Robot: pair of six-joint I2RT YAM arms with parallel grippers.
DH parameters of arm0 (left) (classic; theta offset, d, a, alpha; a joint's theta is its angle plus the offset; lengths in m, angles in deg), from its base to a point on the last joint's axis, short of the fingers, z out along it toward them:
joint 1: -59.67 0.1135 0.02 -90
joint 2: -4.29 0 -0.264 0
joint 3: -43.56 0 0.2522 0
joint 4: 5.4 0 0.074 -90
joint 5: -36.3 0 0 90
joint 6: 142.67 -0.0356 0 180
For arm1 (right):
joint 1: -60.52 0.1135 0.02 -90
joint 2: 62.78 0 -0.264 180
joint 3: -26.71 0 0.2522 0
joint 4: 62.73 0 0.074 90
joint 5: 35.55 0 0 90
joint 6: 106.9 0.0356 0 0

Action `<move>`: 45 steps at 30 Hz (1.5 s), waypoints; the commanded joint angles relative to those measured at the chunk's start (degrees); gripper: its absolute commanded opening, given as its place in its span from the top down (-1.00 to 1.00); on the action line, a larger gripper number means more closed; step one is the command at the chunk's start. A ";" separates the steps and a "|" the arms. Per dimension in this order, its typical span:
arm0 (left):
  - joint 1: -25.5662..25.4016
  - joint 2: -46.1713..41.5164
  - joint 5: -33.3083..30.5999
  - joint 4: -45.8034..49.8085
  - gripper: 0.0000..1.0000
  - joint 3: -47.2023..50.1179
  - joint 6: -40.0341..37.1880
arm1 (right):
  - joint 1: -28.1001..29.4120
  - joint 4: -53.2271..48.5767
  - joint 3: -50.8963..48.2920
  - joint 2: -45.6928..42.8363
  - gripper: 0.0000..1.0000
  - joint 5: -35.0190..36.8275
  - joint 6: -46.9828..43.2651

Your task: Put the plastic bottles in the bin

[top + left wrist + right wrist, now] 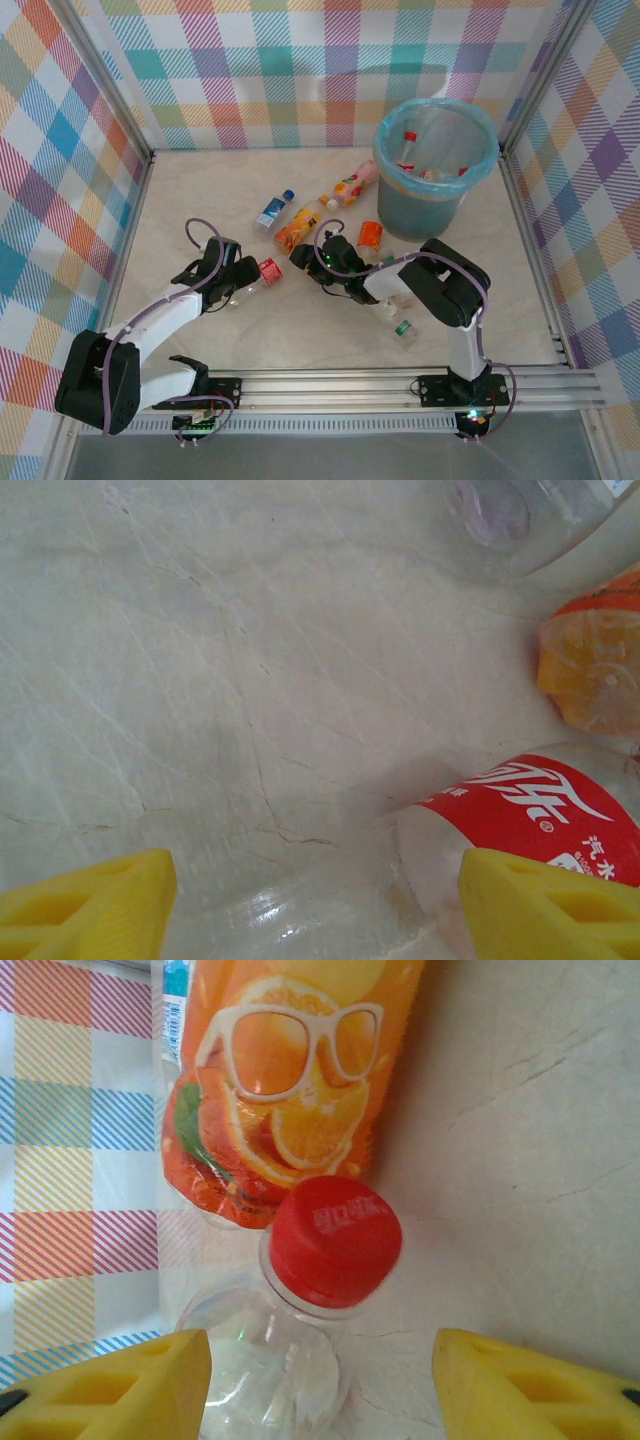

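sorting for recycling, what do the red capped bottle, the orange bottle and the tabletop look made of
Red-capped bottle: likely thin clear plastic, with a see-through body and bright highlights; the cap is opaque red plastic.
Orange bottle: glossy printed film sleeve, crinkled at its end; the body beneath is hidden.
Tabletop: pale marble look with fine veins; I cannot tell whether it is stone or laminate.
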State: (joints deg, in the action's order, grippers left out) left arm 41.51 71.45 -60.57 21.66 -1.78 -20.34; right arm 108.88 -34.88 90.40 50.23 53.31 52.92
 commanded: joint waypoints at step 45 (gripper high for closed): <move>0.84 0.00 4.14 2.17 -0.54 -2.79 -9.31 | -3.36 5.98 1.82 5.17 0.39 -1.27 1.45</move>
State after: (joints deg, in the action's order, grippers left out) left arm 41.62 73.02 -57.12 22.19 -2.35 -28.36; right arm 105.98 -31.12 93.55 55.15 50.97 55.15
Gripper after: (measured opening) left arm 0.767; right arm 0.312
